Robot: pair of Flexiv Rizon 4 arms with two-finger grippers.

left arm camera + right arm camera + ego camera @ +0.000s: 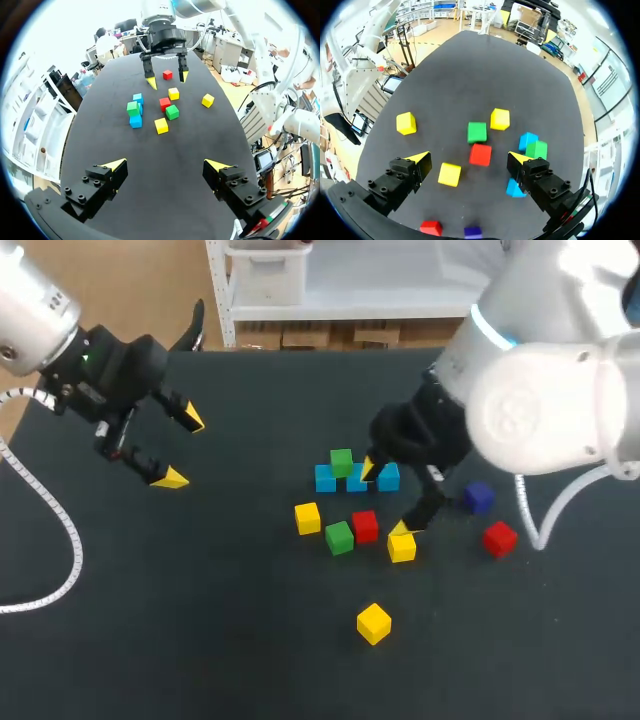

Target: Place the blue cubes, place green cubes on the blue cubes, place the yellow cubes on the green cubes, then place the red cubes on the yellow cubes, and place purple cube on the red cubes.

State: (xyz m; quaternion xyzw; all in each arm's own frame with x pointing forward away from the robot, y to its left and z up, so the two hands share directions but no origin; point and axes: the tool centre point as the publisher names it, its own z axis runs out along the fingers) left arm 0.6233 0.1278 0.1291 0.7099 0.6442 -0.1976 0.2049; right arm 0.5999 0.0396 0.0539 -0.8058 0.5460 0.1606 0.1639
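Right gripper (467, 156) jaws wide, empty. Green cube (477, 132) ahead, past red cube (480, 154): centre carefully, don't nudge red. Left gripper (165, 162) jaws wide, empty.

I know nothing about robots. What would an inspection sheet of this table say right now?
Surface: black table.
Job's things: three blue cubes grouped, one green cube on top; second green cube, three yellow cubes, two red cubes and purple cube loose.
Clutter: nothing seen.
Claws: left claw open, off to the side; right claw open over the cubes.
Cables: coiled white cable by left arm; looped white cable by right arm.
Surroundings: nothing seen reaching over the table.
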